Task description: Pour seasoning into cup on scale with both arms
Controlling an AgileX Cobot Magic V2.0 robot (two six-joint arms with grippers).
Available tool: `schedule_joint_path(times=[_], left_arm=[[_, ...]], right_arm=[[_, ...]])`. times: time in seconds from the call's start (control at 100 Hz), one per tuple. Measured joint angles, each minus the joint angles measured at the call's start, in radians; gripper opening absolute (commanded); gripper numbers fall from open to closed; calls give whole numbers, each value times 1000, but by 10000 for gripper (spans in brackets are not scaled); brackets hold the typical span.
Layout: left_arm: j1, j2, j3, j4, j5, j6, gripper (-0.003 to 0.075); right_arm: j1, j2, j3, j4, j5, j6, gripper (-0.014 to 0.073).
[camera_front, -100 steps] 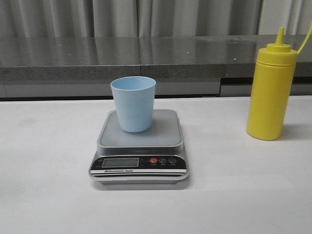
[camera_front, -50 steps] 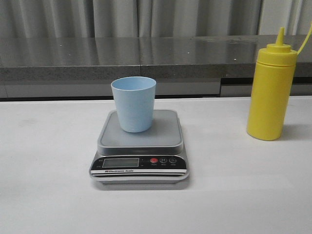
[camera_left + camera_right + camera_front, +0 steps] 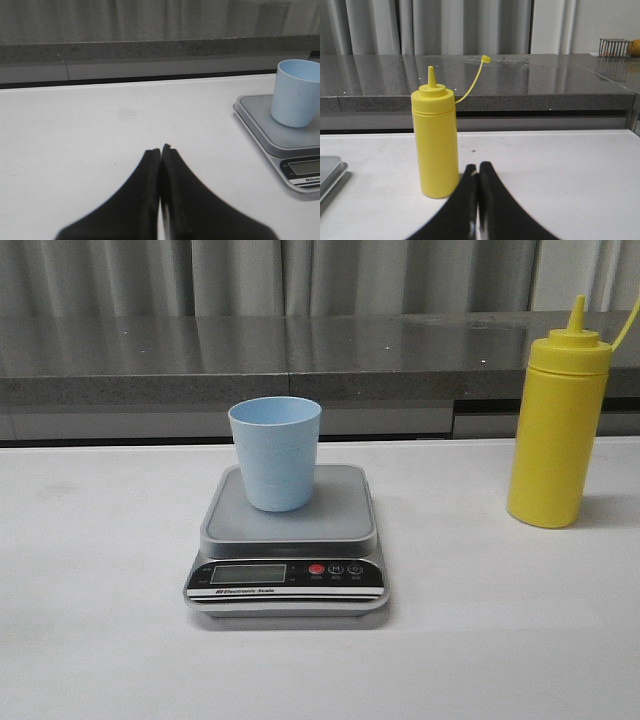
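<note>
Standing on the white table (image 3: pixel 100 640), the scale (image 3: pixel 288 540) carries the cup (image 3: pixel 275 453) on its platform, while the seasoning (image 3: pixel 556 425) waits upright, well apart to the right. Taking the bottle well likely means opening wide and closing squarely around its mid-body. The right gripper (image 3: pixel 478 172) sits low, fingers pressed together and empty, just before it. The left gripper (image 3: pixel 160 155), equally closed and empty, points across bare table beside the scale.

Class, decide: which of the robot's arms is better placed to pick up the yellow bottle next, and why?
Right. The right gripper, shut, sits just before the yellow bottle; the left gripper faces bare table beside the scale.
</note>
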Motion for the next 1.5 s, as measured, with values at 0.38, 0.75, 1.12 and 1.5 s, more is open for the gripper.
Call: schedule_joint_path(times=[0.38, 0.75, 1.12, 1.5], left_arm=[[0, 0, 0, 0, 0, 0, -20], [60, -42, 50, -8, -11, 0, -20], [119, -148, 50, -8, 83, 2, -20], [123, -148, 50, -8, 119, 6, -20]], right_arm=[[0, 0, 0, 0, 0, 0, -60], [0, 0, 0, 0, -1, 0, -60], [0, -2, 0, 0, -1, 0, -60], [0, -2, 0, 0, -1, 0, -60]])
